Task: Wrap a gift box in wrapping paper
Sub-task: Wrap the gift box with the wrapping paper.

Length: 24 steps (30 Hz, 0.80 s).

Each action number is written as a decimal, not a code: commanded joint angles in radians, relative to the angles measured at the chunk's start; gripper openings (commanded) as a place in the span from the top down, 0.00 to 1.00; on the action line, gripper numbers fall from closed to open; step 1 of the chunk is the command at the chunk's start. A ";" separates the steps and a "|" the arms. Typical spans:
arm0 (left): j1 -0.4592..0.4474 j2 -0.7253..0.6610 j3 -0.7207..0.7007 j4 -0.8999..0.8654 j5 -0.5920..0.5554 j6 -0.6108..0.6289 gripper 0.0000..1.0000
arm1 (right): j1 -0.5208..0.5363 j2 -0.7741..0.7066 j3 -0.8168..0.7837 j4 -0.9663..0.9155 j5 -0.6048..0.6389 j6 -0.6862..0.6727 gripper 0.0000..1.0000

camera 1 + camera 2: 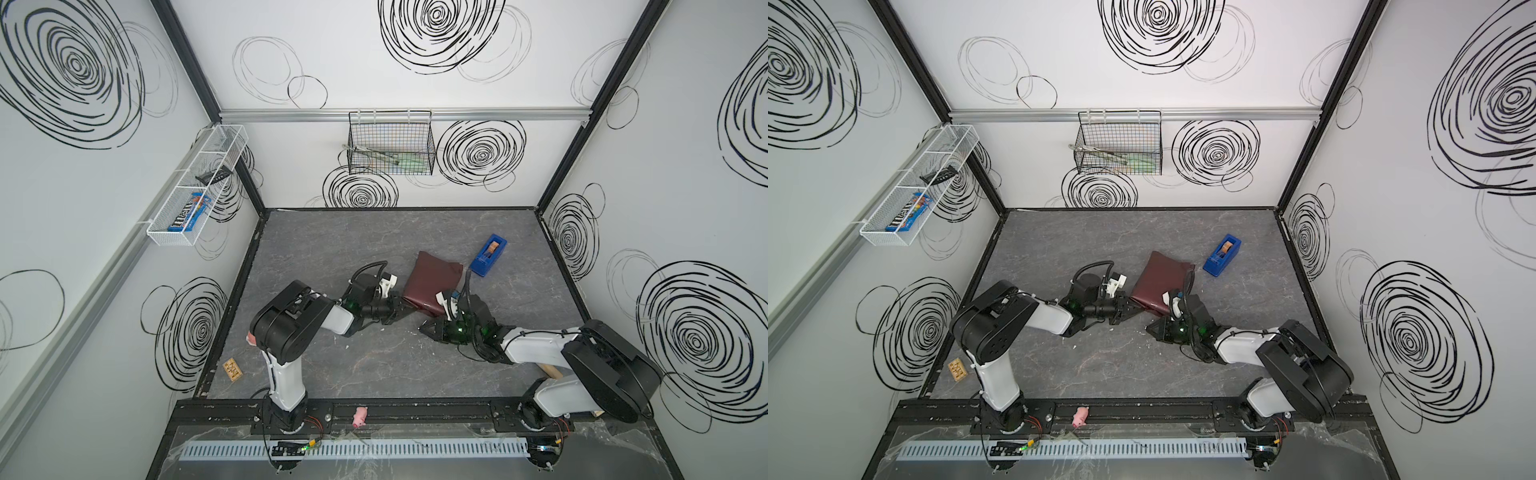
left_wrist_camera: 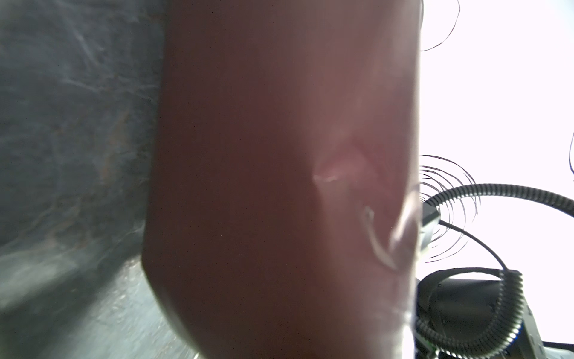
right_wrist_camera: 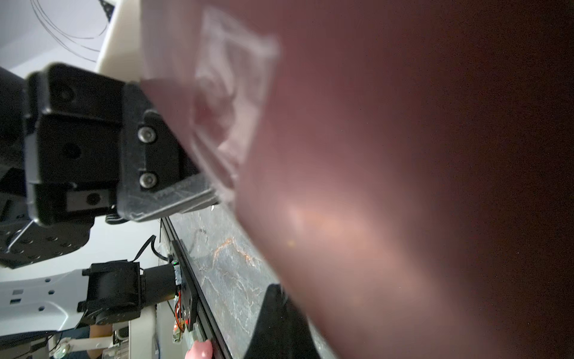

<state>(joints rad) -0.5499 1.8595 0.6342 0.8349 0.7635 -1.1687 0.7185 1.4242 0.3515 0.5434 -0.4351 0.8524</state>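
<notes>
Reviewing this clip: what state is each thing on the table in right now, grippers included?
wrapping paper: folded into a closed parcel, clear tape piece stuck on it.
gift box: fully covered, not visible.
left gripper: shut, tips against the parcel's corner.
right gripper: shut, low beside the parcel's near edge.
tape dispenser: upright, roll loaded, apart from the parcel.

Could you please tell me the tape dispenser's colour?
Dispenser is bright blue, clearest in a top view.

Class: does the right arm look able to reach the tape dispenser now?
Probably yes. The dispenser stands on bare table on that arm's side, beside the paper, nothing between. The right end effector is shut and points away, so it would first turn and open.
</notes>
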 commanded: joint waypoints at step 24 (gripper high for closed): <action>-0.003 0.032 0.008 0.143 0.056 -0.028 1.00 | 0.076 0.050 0.089 -0.029 0.370 0.320 0.70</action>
<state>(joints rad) -0.5499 1.8755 0.6342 0.8974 0.7959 -1.1896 0.7868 1.4899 0.4038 0.5884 -0.1349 1.1107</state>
